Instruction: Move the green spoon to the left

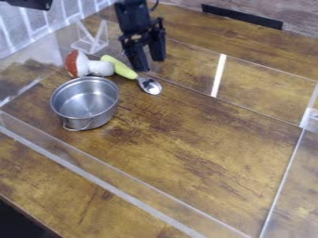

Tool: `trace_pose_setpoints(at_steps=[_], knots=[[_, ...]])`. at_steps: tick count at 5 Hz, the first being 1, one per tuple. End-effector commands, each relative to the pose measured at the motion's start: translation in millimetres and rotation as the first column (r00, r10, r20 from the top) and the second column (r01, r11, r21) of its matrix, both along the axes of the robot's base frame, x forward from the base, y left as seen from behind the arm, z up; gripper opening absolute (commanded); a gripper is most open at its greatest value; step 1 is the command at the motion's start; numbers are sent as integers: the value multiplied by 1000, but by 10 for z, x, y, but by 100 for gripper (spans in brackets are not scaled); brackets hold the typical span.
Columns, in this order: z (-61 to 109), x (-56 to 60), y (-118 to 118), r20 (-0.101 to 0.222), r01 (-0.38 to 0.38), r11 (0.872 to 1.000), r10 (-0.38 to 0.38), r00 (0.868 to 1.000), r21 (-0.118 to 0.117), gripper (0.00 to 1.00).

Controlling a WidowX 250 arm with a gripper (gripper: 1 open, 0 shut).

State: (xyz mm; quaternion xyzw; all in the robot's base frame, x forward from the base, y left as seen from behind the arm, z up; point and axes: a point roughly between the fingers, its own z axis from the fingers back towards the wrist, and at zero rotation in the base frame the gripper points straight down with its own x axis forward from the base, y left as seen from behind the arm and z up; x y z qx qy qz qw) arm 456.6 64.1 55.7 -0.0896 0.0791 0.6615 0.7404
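Observation:
The green spoon [129, 73] lies on the wooden table, its yellow-green handle pointing up-left toward the mushroom and its shiny silver bowl at the lower right. My black gripper [144, 58] hangs just above and behind the spoon, near its handle. Its two fingers point down and stand apart with nothing between them, so it is open. The spoon rests free on the table.
A round steel pot [85, 100] stands left of centre, below the spoon. A red-and-white mushroom-like object [78, 63] touches the spoon's handle end. Clear acrylic walls [125, 186] fence the wooden table [211, 139]. A small white wire stand [89, 39] sits at the back left.

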Motion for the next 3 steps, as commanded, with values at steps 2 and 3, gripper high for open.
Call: trace_pose_setpoints(at_steps=[2,3], knots=[[497,-19,98,121,-100,994,94,988,44,0],[489,-75,63,111,-140,989,134,985,55,100]])
